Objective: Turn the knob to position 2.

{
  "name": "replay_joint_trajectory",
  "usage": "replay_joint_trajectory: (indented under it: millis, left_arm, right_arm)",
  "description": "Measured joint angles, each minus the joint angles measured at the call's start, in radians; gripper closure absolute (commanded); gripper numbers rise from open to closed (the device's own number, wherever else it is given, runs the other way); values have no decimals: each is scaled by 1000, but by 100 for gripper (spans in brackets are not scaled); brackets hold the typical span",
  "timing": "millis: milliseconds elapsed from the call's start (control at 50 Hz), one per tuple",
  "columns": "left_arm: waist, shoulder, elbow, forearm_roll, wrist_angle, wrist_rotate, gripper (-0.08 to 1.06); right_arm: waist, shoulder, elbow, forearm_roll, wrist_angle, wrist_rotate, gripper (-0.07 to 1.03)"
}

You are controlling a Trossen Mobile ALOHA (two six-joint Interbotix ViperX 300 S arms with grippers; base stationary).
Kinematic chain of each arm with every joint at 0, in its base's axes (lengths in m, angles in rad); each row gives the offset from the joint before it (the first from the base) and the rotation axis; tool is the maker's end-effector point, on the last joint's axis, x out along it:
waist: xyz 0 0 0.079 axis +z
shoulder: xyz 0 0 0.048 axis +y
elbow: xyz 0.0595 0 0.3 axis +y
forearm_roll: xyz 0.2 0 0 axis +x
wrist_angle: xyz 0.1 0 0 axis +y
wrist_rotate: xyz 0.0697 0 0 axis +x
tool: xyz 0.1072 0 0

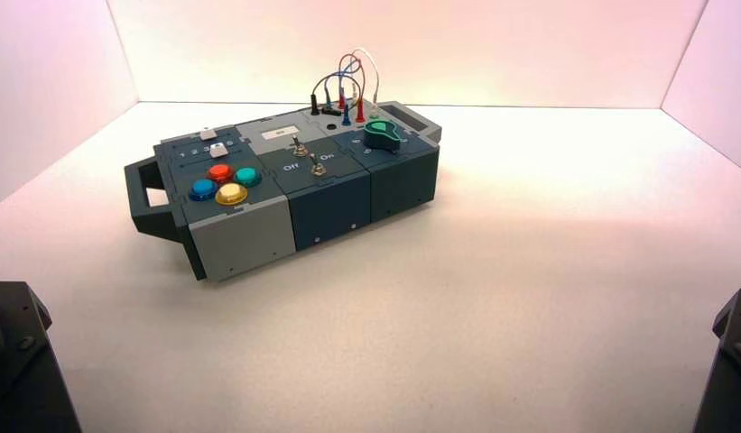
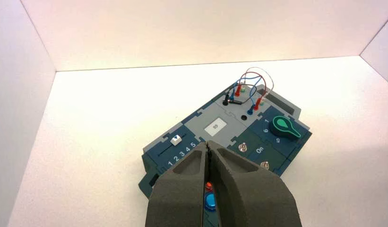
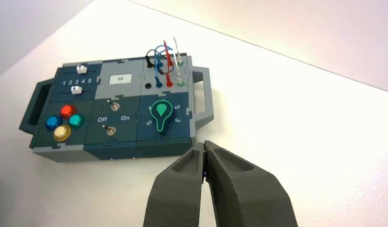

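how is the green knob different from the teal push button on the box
The knob is dark green with a pointer tab and a bright outline, drop-shaped from above; the teal push button is a plain glossy round cap. The knob stands alone at the box's wired end with numbers printed around it; the teal button sits in a cluster with red, blue and yellow buttons at the opposite end. The knob looks larger. Both sit on the box's top face, and neither gripper touches them.

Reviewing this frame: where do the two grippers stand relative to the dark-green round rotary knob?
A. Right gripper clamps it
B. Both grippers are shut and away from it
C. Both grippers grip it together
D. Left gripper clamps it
B. The dark-green round rotary knob stands untouched on the box, while the left gripper and right gripper each show fingers closed together on nothing, short of it.
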Motion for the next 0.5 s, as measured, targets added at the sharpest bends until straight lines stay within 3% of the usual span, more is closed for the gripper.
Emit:
replay_joint_trajectory:
  millis: [380,500]
  left_arm:
    - [0,-2,2,0,0,0,101]
    - [0,-2,6,0,2,0,101]
  right_arm:
    - [5,6,0,2,0,0,99]
    - [43,20,0,11,0,0,99]
